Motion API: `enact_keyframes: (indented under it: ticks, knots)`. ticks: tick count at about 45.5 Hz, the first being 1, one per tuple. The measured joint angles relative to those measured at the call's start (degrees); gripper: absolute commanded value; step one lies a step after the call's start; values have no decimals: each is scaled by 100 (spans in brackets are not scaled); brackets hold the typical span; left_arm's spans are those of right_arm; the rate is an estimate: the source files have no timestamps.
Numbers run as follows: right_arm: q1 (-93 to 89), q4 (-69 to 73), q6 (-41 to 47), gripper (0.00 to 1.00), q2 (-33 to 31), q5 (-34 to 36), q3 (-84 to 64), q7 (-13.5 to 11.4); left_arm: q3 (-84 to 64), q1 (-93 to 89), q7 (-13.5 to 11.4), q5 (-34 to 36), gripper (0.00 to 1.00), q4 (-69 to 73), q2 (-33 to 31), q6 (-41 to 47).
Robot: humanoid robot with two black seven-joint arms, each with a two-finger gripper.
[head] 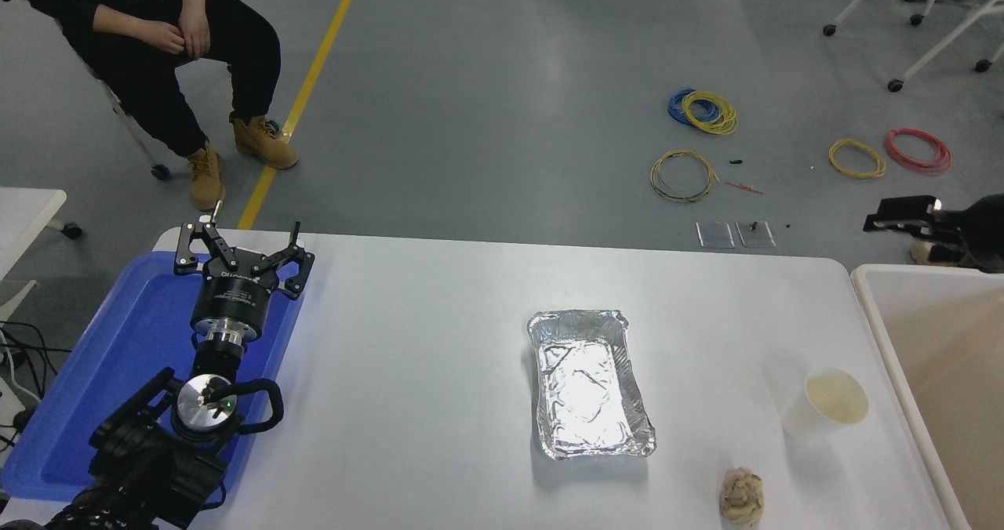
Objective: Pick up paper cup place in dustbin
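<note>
The paper cup (825,404) stands upright on the white table near its right edge, plain white with a pale yellowish inside. Just right of it sits the dustbin (865,288), a big cream-white bin with a beige inside, cut off by the picture's edge. My right gripper (902,220) pokes in from the right edge, beyond the bin's far end and well away from the cup, with most of it out of view. My left gripper (241,257) is parked open and empty over the blue tray (118,357) at the lower left.
A silver foil tray (590,382) lies mid-table, left of the cup. A crumpled beige paper ball (741,497) sits near the front edge. A person (149,36) sits on a chair beyond the table's far left corner. Wire coils (706,112) lie on the floor.
</note>
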Motion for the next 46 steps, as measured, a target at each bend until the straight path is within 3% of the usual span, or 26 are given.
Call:
enact_keyframes:
  ticks: [7,16,32,46]
  knots:
    - [397,66,470,100,-69,-305,-224,-435,0,0,-1,-1,100,0,2,0]
    - [1031,524,909,100,-152,-619,-404,-732,0,0,-9,0,100,0,3,0]
    - [1854,1966,1139,100,-241,-1408,-105,-833,0,0,-9,-1,100,0,3,0]
    - [1542,2278,930,100,-152,-1743,309,-863,0,0,-9,0,100,1,2,0]
